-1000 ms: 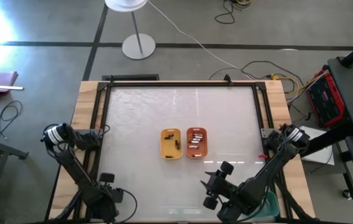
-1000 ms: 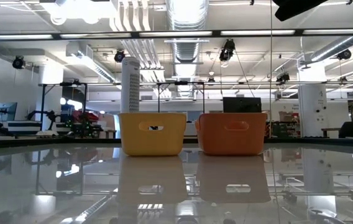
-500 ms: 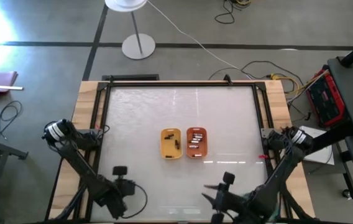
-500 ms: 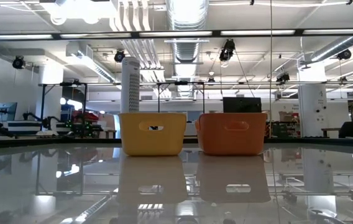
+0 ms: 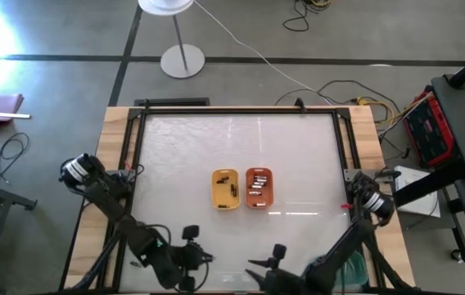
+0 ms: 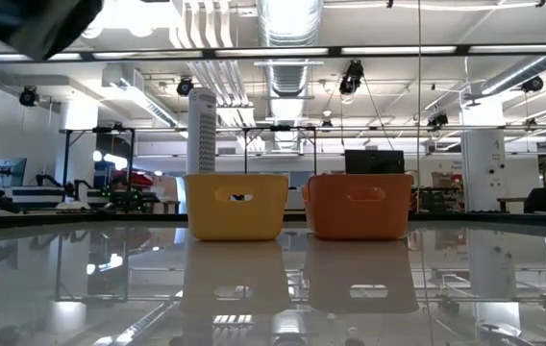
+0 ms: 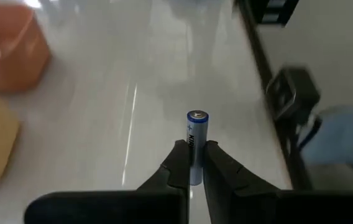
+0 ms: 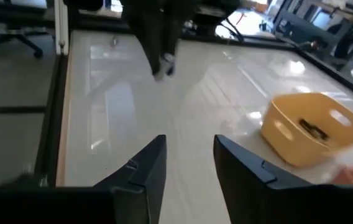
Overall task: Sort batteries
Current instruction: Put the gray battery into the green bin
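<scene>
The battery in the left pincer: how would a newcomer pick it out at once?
Start at the table's near edge, away from the yellow tray and orange tray. The left pincer is shut on a battery there. Unlike the batteries lying in the trays, it is held, silvery-blue cap outward.

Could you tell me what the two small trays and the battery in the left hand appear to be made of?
The yellow tray and orange tray look like moulded matte plastic: uniform colour, rounded corners, cut-out handles. The battery held upright in the left hand seems to be metal under a glossy blue printed wrap, with a silvery cap at its tip.
</scene>
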